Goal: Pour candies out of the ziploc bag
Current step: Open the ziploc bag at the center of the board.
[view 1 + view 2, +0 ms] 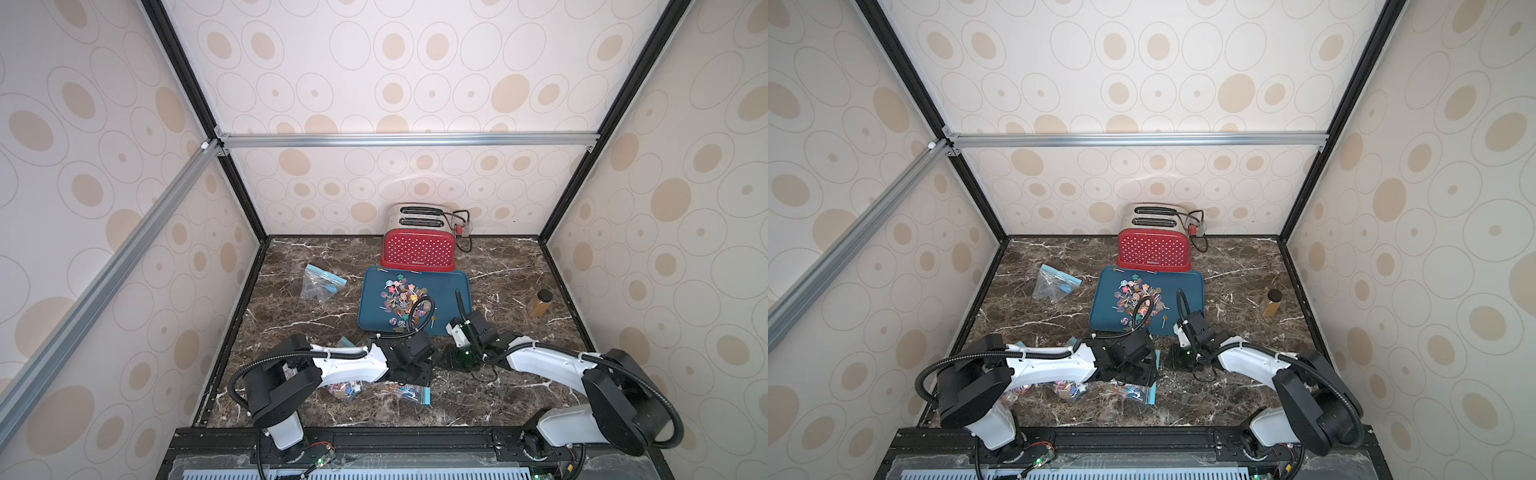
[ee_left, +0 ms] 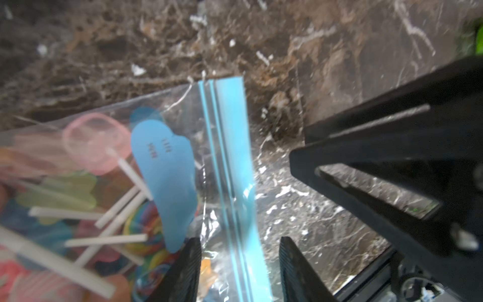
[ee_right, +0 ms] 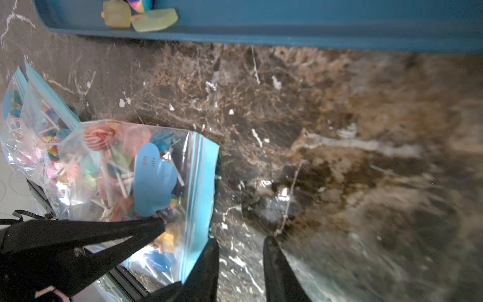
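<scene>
White arms (image 1: 349, 368), black joints (image 1: 611, 399), ribbed black cables (image 1: 299, 354).

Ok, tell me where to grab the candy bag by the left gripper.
Probably the blue zip strip of the bag, from above at its mouth end: it lies flat, clear of the candies, and the fingers of the left gripper stand either side of it.

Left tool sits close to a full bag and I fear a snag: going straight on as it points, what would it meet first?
Probably the bag's blue zip strip, lying between the fingers of the open left tool, marble tabletop beneath. Depth is unclear.
</scene>
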Robot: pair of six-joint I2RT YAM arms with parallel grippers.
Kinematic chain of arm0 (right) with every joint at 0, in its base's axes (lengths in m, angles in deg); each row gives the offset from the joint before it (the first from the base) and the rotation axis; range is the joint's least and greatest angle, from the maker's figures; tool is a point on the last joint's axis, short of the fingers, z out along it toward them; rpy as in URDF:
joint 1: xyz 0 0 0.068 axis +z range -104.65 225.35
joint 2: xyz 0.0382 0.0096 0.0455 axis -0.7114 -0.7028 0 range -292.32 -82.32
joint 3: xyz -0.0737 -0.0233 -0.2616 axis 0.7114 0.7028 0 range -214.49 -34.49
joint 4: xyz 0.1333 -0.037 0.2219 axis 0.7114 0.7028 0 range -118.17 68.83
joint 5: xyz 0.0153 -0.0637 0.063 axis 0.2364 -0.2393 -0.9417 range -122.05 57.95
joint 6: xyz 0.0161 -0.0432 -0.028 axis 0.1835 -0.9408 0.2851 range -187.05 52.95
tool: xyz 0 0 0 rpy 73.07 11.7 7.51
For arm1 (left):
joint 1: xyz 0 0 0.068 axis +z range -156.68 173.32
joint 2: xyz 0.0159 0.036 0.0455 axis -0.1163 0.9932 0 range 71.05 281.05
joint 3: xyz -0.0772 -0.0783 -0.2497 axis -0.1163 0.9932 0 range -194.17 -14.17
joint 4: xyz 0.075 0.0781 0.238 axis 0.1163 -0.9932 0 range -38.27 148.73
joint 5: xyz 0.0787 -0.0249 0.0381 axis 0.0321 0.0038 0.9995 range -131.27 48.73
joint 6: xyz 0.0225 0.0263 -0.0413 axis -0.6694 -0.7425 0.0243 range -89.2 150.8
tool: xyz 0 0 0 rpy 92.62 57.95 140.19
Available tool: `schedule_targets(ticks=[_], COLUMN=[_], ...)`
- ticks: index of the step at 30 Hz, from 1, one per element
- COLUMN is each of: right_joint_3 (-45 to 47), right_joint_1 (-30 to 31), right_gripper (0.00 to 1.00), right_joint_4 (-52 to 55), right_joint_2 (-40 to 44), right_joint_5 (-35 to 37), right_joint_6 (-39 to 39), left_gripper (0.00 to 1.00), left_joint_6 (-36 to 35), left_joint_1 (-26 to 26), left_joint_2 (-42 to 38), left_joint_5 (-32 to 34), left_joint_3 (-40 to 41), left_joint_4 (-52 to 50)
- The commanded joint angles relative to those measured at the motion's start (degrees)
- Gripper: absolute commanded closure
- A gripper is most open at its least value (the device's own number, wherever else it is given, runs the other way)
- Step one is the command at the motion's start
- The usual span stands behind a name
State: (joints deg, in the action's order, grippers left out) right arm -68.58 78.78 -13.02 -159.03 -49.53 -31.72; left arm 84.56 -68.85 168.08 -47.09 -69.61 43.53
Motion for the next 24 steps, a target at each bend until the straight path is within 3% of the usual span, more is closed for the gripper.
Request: schedule_targets(ticks=[1, 5, 14, 24], right_joint_3=[-2.35, -2.92, -1.42, -0.39], right_joint_1=[0.13, -2.04, -8.95, -10.22], right_gripper=[0.68, 0.68, 0.68, 0.68], right_joint_4=[8.29, 13.5, 16.49, 15.98], right_joint_2=[4.89, 10.2, 16.4, 17.02], right_joint_5=[9.77, 13.4, 11.47, 9.94], right_joint_6=[-0.24, -0.93, -3.59, -4.39], left_gripper=[0.49, 0.54, 0.69, 0.71], left_joint_6=[-1.15, -0.27, 4.28, 6.52], left_joint_1=[-1.16, -2.81, -4.24, -5.5], left_joint_2=[2.17, 3.79, 8.04, 12.21], left_joint_5=[4.54, 7.37, 11.58, 10.57], left_joint_3=[-6.61, -11.02, -16.31, -19.98], left_joint_4=[-8.8, -14.35, -23.77, -25.14])
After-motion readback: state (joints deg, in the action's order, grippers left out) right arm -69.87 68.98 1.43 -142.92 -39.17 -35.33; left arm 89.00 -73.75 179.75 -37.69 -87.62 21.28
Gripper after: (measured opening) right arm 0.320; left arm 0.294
